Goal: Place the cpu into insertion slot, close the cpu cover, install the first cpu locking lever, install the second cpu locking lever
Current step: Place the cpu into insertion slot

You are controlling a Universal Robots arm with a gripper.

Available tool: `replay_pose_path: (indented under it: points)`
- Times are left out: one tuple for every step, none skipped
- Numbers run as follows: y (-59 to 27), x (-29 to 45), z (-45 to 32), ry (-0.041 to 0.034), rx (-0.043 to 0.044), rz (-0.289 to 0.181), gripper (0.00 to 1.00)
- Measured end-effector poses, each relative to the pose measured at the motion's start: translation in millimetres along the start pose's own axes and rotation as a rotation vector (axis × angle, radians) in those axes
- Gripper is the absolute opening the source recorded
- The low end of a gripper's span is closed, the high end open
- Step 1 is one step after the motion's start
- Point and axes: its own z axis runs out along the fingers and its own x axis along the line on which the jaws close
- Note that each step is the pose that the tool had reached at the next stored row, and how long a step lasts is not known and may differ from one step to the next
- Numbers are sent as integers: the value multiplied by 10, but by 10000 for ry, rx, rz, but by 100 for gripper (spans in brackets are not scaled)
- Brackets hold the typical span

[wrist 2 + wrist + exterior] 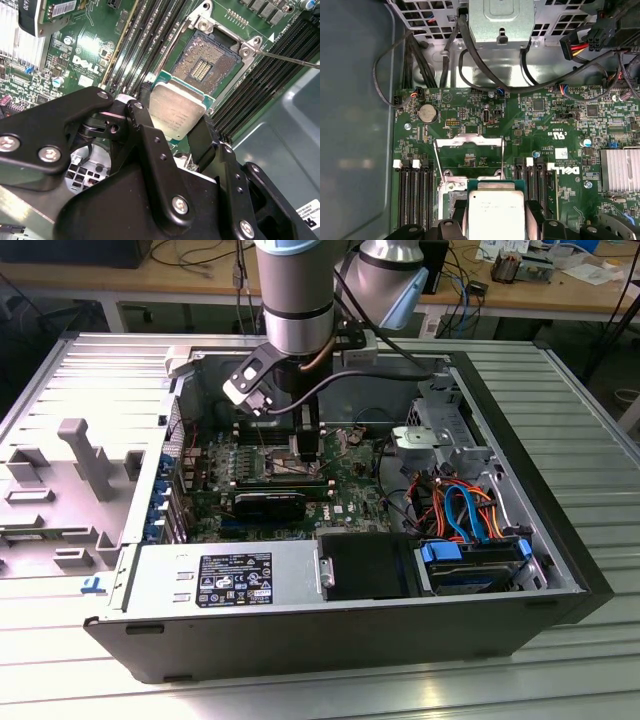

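The cpu (177, 112) is clamped by its edges between the black fingers (142, 117) of the gripper (172, 121) and held flat, metal top up. Just beyond it the insertion slot (207, 67) is left uncovered, its contact field bare. The cpu cover (467, 142) is swung up off the slot, and a thin locking lever (287, 59) is raised beside it, all within the green board (470, 107).

The cpu (177, 112) is held between the fingers of the gripper (172, 122), above the board (540, 125) and partly over one edge of the slot (205, 67). The cover (468, 141) is folded open at that same edge. Memory slots (412, 195) are ranged along both adjoining sides. The board is laid in the case (300, 635), drives (470, 565) at the exterior view's right.
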Motion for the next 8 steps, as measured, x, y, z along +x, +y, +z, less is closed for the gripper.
replay_pose_path:
  points:
    - [-1, 1, 0, 0, 0, 1, 55]
    - [-9, 1, 0, 0, 0, 1, 55]
    - [-14, 1, 0, 0, 0, 1, 55]
    - [-15, 0, 1, 0, 0, 1, 55]
    - [-16, 1, 1, 0, 0, 1, 55]
    - [-19, 0, 1, -1, 0, 2, 55]
    - [-20, 1, 1, 0, 0, 1, 55]
    - [-21, 0, 1, 0, 0, 2, 55]
